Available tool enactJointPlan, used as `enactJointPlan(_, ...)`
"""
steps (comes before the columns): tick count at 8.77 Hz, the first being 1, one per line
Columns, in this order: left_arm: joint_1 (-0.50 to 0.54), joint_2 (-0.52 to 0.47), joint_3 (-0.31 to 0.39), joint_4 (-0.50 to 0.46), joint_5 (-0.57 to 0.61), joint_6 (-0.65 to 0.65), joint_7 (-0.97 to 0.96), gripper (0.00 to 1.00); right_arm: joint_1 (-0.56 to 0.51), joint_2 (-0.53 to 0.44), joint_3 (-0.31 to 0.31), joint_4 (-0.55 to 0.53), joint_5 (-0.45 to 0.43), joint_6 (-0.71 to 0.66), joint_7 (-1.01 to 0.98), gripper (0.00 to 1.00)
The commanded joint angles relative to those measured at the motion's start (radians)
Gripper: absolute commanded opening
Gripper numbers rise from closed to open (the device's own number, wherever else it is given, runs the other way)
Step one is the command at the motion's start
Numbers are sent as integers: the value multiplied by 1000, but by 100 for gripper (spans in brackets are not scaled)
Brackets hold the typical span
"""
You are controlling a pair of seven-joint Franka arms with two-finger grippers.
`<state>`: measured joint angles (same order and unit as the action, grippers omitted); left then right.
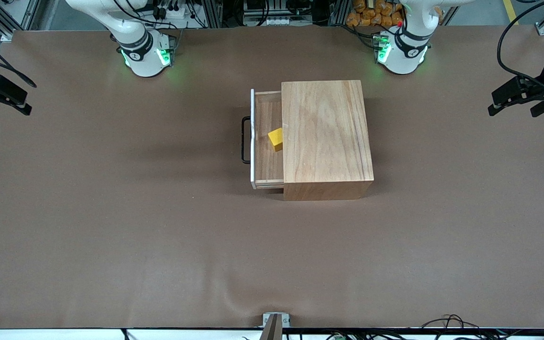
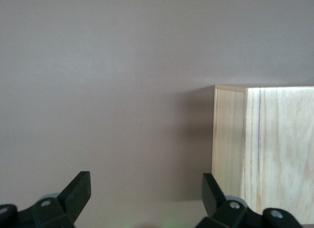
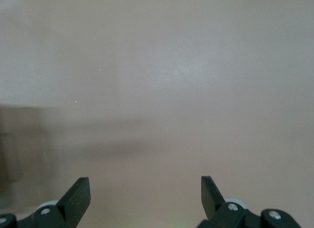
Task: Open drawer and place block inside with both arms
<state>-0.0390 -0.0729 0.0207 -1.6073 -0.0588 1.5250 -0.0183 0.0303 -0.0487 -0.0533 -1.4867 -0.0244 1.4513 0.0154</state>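
Observation:
The light-wood box [image 1: 326, 134] stands mid-table. Its drawer [image 1: 268, 165] is pulled partly out toward the right arm's end, with its white front panel [image 1: 252, 137] and black wire handle [image 1: 244, 140] showing. The yellow block [image 1: 276, 139] lies inside the drawer, next to the box's opening. My left gripper [image 1: 513, 109] is open and empty, up at the left arm's end of the table; its wrist view [image 2: 146, 188] shows a corner of the box [image 2: 265, 149]. My right gripper [image 1: 3, 105] is open and empty at the right arm's end; its wrist view [image 3: 145, 191] shows only bare table.
The brown table cover [image 1: 158, 226] has a slight wrinkle near the edge nearest the front camera. A metal bracket [image 1: 276, 321] sits at that edge. The arm bases [image 1: 145, 56] [image 1: 402, 54] glow green at the robots' edge of the table.

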Motion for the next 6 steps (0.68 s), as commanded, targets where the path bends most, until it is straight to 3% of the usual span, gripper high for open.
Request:
enactJointPlan(1,-26,-13,22,15,13,-52,-12,100,-12,15,7,31,-11,-35,-12,100)
enactJointPlan(3,-15,-22,24,6,14,-66,-14,100,-13,15,7,31,18,-35,-9,100)
enactJointPlan(6,-15,-31,-10,-13,108,-69,-109,100,-20,15,7,31,18,-37,-8,100)
